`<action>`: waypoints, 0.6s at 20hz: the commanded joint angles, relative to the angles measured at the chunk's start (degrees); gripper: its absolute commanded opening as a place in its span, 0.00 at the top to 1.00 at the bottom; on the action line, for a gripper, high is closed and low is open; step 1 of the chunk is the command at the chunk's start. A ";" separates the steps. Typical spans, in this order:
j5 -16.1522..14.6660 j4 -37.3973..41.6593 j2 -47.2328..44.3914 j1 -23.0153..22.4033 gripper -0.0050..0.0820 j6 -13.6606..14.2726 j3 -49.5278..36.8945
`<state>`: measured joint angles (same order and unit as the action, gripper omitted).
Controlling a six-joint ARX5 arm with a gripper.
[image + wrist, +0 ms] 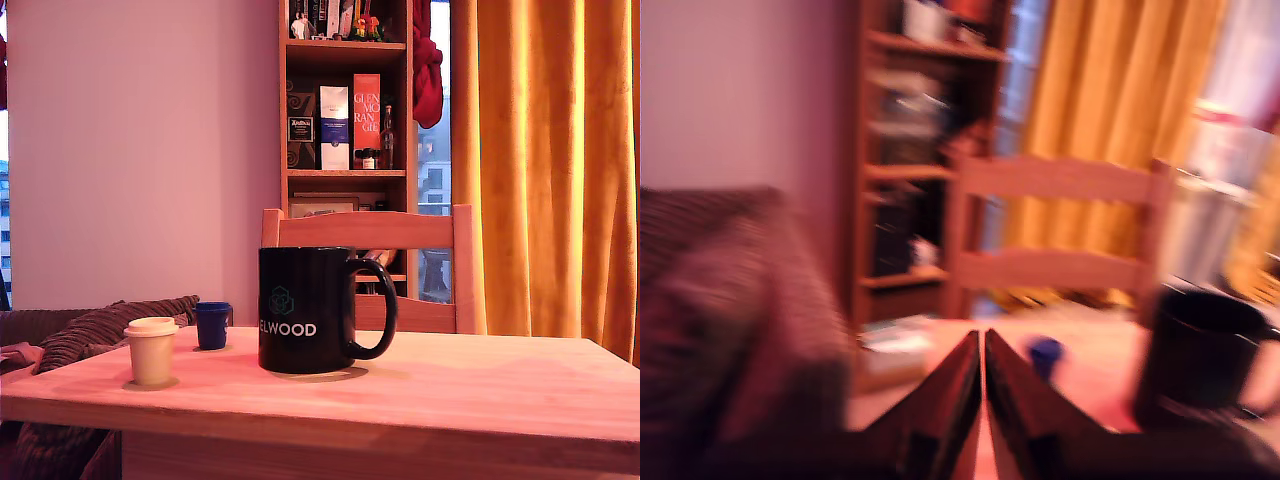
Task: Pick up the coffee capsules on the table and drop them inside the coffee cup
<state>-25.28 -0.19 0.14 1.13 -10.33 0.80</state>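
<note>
Jaws nearly closed, empty, capsules (152, 350) outside cup (305, 310)

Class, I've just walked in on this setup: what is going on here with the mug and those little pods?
Nothing is being handled yet. The cream capsule and the dark blue capsule both stand on the wooden table, to the exterior view's left of the black coffee cup. The robot's claw appears only in the blurred wrist view, its fingers nearly together and gripping nothing, pointed toward the blue capsule and the cup. A wooden chair stands behind the table.
</note>
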 commanded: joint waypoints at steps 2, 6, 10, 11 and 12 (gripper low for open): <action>-1.31 0.13 -2.60 -3.39 0.96 -0.46 -0.61; -0.63 1.01 -11.30 -10.54 0.96 1.07 0.35; 3.34 3.43 -20.20 -16.94 0.96 4.63 0.37; 4.22 3.61 -21.88 -18.12 0.96 6.75 0.37; 5.09 3.76 -23.47 -19.15 0.96 7.80 0.37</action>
<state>-20.58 2.70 -22.68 -17.72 -6.83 0.84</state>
